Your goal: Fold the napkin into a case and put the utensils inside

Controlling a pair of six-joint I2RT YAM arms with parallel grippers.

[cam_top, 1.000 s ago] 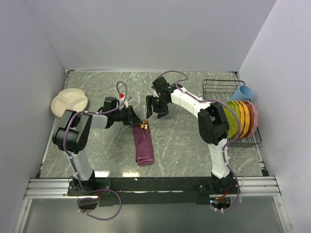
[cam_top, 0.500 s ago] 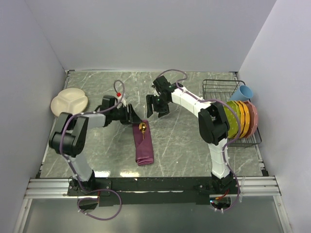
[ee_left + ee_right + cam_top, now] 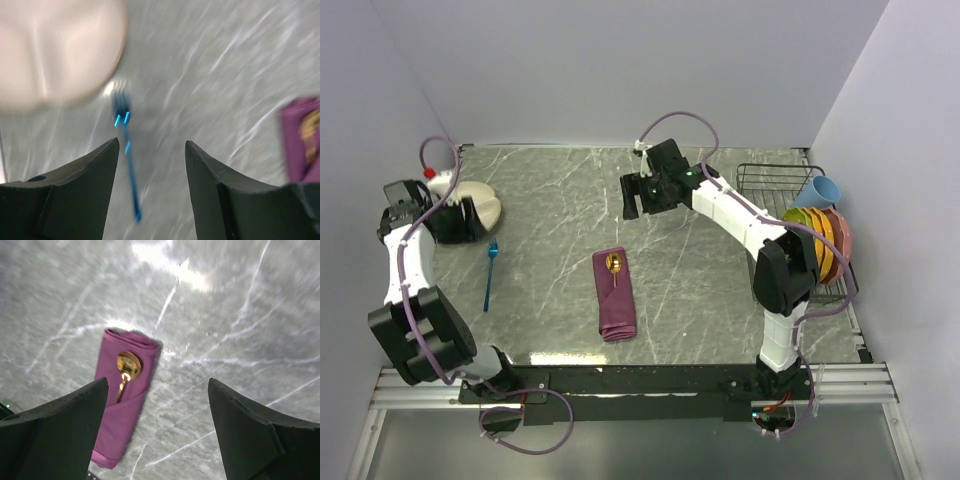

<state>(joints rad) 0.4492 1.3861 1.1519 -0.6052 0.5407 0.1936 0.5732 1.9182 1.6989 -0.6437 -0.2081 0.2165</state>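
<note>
Marble table point(image 3: 720, 290) holds the case point(image 3: 617, 305), long axis twelve-to-six, spoon point(image 3: 615, 264) bowl toward twelve; left gripper point(image 3: 150, 147) and right gripper point(image 3: 157, 385) gape, empty.

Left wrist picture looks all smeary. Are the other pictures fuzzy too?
Left wrist view: streaky blur, the blue fork and cream plate soft-edged. Right wrist view: slightly soft, glare on the marble table, gold spoon readable. Top external view: sharp.
</note>
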